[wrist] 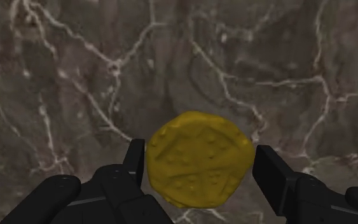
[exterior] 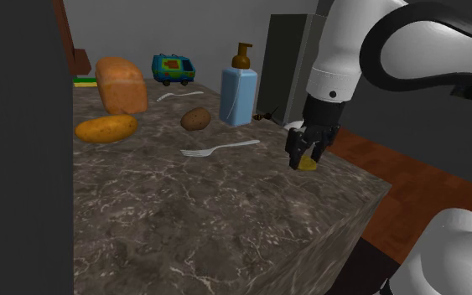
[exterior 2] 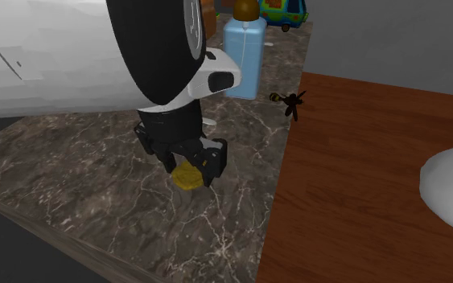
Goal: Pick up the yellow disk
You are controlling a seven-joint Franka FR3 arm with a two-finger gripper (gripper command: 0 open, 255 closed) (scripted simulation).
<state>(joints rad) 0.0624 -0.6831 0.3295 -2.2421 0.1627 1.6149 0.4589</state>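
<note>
The yellow disk [wrist: 199, 162] is a flat, bumpy round piece lying low on the dark marble tabletop [exterior: 225, 218], near the edge on the shoulder view's right. My black gripper [exterior: 308, 157] stands straight down over it. In the wrist view my gripper [wrist: 199, 159] has one finger pressed against each side of the disk, so it is shut on it. The disk [exterior: 310, 166] peeks out under the fingertips, at or barely above the surface. In the second exterior view the disk [exterior 2: 188, 178] shows below my gripper [exterior 2: 191, 167].
A fork [exterior: 221, 149] lies just toward the shoulder view's left of the gripper. Behind it stand a blue soap dispenser [exterior: 238, 92], a brown potato [exterior: 196, 118], a bread loaf [exterior: 121, 84], a yellow-orange potato [exterior: 106, 128] and a toy van [exterior: 173, 69]. The table edge and wood floor [exterior 2: 369, 185] are close by.
</note>
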